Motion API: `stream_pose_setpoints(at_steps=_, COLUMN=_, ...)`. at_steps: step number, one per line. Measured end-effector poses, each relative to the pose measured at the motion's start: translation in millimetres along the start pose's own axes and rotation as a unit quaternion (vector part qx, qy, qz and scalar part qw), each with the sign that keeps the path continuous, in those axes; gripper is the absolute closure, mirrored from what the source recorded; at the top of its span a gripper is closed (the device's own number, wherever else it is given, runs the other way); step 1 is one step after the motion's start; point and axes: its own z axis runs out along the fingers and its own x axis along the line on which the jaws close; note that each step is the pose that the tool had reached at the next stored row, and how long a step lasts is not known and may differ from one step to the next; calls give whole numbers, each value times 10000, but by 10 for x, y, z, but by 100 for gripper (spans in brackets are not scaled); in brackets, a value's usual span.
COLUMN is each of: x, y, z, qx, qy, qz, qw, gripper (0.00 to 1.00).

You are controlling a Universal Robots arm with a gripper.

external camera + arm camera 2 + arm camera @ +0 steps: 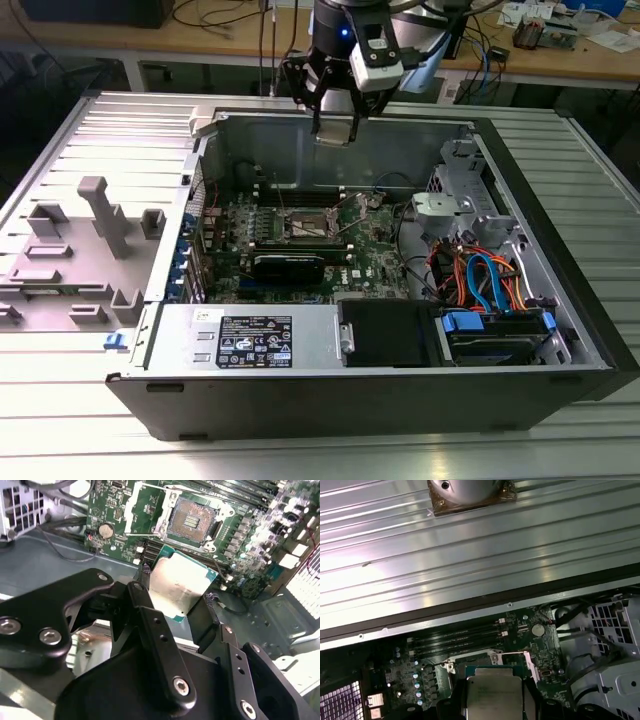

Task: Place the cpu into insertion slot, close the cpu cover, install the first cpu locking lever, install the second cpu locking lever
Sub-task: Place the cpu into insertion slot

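cpu (176, 586) is pinched by its edges in the hand (175, 602), with black fingers (141, 599) on two opposite sides. Its dull silver top faces the camera in both wrist views (492, 696) and its green rim shows at the corners. In the exterior view the hand (335, 128) hangs high over the far wall of the open case (300, 400), with the cpu (335, 134) a pale square at its tip, in the air and well apart from the board (375, 262).

The slot (192, 522) sits on the green board, its dark contact field bare and its silvery rim around it. Thin wire levers stand up beside it. In the exterior view the slot (305, 225) lies near the board's middle, below the hand and toward the camera. In the first wrist view the slot (480, 661) shows just past the cpu's far edge.

Other things:
- battery (105, 530), a round coin cell on the board near the slot
- memory slots (455, 639), long and black, just beside the slot
- cables (480, 278), orange and blue, at the exterior view's right inside the case
- tray (80, 245), grey with upright blocks, at the exterior view's left
- counter (320, 455), ribbed metal, carrying the case
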Motion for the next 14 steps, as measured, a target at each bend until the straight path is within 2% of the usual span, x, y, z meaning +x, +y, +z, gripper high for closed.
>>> stream_pose_setpoints(at_steps=5, x=0, y=-1, z=13, qx=-6, qy=-29, qz=326, qw=9995, gripper=46)
stream_pose_setpoints(at_steps=10, x=-1, y=-2, z=23, qx=-13, qy=-59, qz=662, qw=9978, gripper=46)
stream_pose_setpoints(at_steps=14, x=-1, y=-2, z=25, qx=-14, qy=-62, qz=699, qw=9975, gripper=46)
